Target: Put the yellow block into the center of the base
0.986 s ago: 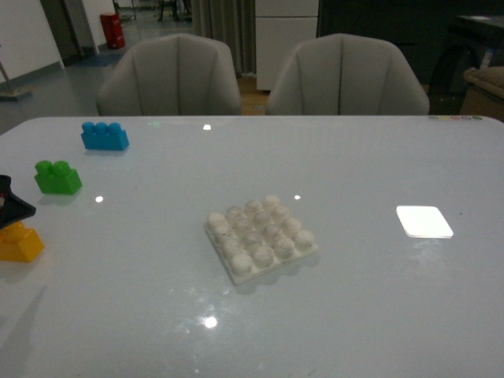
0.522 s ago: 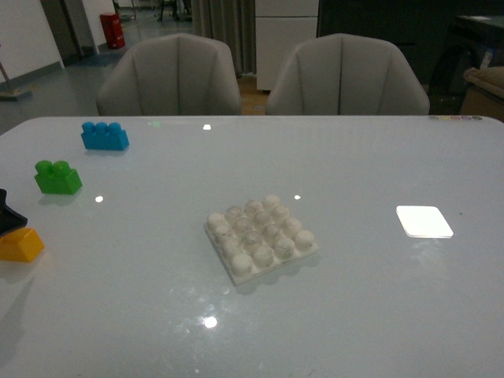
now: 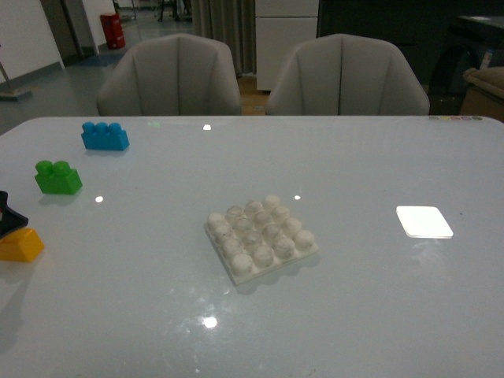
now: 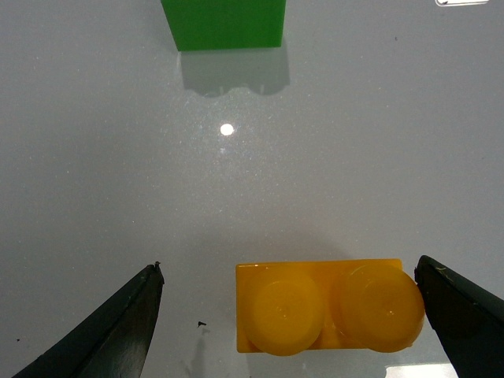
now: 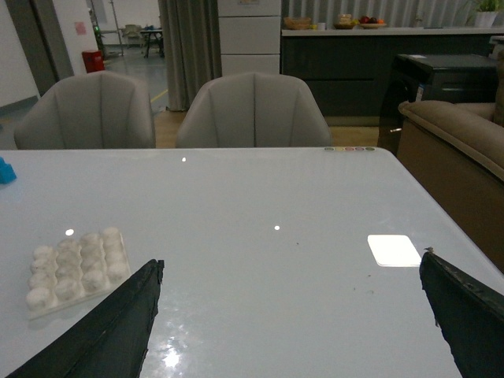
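Note:
The yellow block lies on the table at the far left edge of the front view. In the left wrist view the yellow block lies studs up between the open jaws of my left gripper, with one finger close to its end and the other well apart. Only a black tip of the left gripper shows in the front view, just above the block. The white studded base sits mid-table, and also shows in the right wrist view. My right gripper is open and empty above bare table.
A green two-stud brick and a blue three-stud brick sit at the left back. The green brick lies just beyond the yellow one. A bright white patch lies right. Two grey chairs stand behind the table.
The left gripper's black tip has sunk lower and further toward the left edge over the yellow block. The bricks and the base have not moved.

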`<action>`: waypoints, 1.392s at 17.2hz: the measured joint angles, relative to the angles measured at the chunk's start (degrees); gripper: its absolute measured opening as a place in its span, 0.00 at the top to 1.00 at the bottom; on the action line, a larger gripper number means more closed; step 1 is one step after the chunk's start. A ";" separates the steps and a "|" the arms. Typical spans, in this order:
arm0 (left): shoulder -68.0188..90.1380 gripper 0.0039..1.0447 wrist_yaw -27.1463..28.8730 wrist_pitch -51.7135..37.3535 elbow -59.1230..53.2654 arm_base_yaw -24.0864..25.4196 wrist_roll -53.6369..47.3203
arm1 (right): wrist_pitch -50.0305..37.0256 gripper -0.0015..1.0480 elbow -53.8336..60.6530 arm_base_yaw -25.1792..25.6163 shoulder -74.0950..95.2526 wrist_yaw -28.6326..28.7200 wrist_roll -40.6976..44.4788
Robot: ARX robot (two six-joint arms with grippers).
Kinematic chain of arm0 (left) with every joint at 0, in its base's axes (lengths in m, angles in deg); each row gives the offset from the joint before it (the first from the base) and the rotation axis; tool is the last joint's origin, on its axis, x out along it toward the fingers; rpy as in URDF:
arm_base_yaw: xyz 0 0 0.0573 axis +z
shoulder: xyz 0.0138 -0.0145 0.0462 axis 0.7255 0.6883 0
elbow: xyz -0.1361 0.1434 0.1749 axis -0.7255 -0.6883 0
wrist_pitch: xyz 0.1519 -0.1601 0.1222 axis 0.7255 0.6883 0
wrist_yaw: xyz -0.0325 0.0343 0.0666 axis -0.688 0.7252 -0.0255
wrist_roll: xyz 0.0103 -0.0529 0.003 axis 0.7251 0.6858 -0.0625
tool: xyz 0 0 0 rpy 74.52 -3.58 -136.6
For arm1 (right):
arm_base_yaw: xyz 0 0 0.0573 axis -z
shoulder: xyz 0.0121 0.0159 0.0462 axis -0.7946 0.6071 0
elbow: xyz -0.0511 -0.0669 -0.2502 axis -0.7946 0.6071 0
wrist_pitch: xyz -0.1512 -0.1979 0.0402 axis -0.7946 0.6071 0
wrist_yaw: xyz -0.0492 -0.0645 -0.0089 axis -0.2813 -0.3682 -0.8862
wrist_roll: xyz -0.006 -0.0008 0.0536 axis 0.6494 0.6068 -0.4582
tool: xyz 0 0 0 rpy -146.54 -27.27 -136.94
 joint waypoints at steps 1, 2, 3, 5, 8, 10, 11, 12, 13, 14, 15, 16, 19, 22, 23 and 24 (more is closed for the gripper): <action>1.68 0.06 -0.26 -0.83 0.02 0.11 0.66 | 0.00 0.06 0.00 0.00 0.00 0.00 0.00; 2.38 0.06 -0.63 -1.64 -0.39 -0.15 1.09 | 0.00 0.06 0.00 0.00 0.00 0.00 0.00; 2.43 0.06 -0.61 -1.90 -0.70 -0.15 1.09 | 0.00 0.06 0.00 0.00 0.00 0.00 0.00; 2.45 0.13 -0.63 -1.99 -1.01 -0.15 1.07 | 0.00 0.06 0.00 0.00 0.00 0.00 0.00; 2.45 0.20 -0.70 -1.88 -1.01 -0.15 1.07 | 0.00 0.06 0.00 0.00 0.00 0.00 0.00; 2.45 0.24 -0.70 -1.84 -1.01 -0.15 1.07 | 0.00 0.06 0.00 0.00 0.00 0.00 0.00; 2.45 0.25 -0.70 -1.84 -1.01 -0.15 1.07 | 0.00 0.06 0.00 0.00 0.00 0.00 0.00; 2.45 0.29 -0.68 -1.86 -1.01 -0.15 1.07 | 0.00 0.06 0.00 0.00 0.00 0.00 0.00; 2.45 0.36 -0.68 -1.90 -1.01 -0.15 1.07 | 0.00 0.06 0.00 0.00 0.00 0.00 0.00; 2.45 0.38 -0.68 -1.92 -1.01 -0.15 1.09 | 0.00 0.06 0.00 0.00 0.00 0.00 0.00; 2.45 0.39 -0.68 -2.21 -1.09 -0.15 1.14 | 0.00 0.06 0.00 0.00 0.00 0.00 0.00; 2.27 0.39 -0.68 -2.58 -1.53 -0.55 1.22 | 0.00 0.06 0.00 0.00 0.00 0.00 0.00; -1.90 0.40 0.70 -5.22 -6.97 -2.56 1.79 | 0.02 0.06 0.00 0.00 0.00 0.00 0.00; -11.32 0.40 2.73 -9.07 -14.80 -7.56 5.75 | 0.00 0.06 0.00 0.00 0.00 -0.02 0.00; -15.30 0.40 3.28 -10.25 -17.84 -9.94 7.91 | 0.00 0.06 0.00 0.00 0.00 0.00 0.00; -18.71 0.40 4.26 -10.56 -20.31 -12.72 10.29 | 0.00 0.06 0.00 0.00 0.00 0.00 0.00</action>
